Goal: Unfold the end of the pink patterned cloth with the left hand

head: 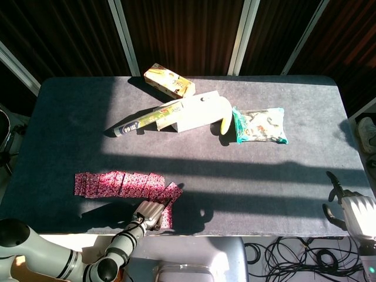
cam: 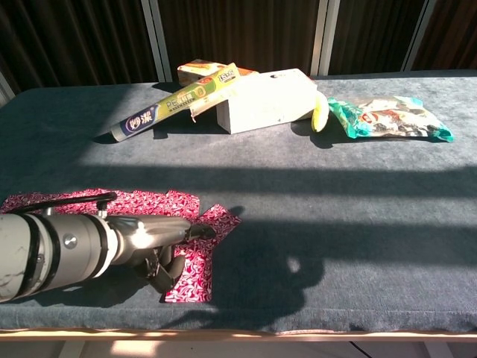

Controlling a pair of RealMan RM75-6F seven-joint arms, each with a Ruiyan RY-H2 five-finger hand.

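Observation:
The pink patterned cloth (head: 120, 183) lies as a folded strip near the table's front left, also the cloth (cam: 141, 201) in the chest view. Its right end (cam: 192, 274) turns down toward the front edge, and one corner (cam: 220, 219) pokes out to the right. My left hand (cam: 165, 245) lies over that end, one finger stretched out and the others curled, pushing the fabric. In the head view the left hand (head: 150, 211) covers part of the end. My right hand (head: 351, 210) hangs off the table's front right corner, fingers apart and holding nothing.
At the back middle lie a wrap roll box (head: 140, 121), a white box (head: 197, 111), a banana (head: 225, 124), a green snack bag (head: 259, 125) and a yellow carton (head: 169, 80). Cables (head: 282, 258) lie on the floor below the front edge.

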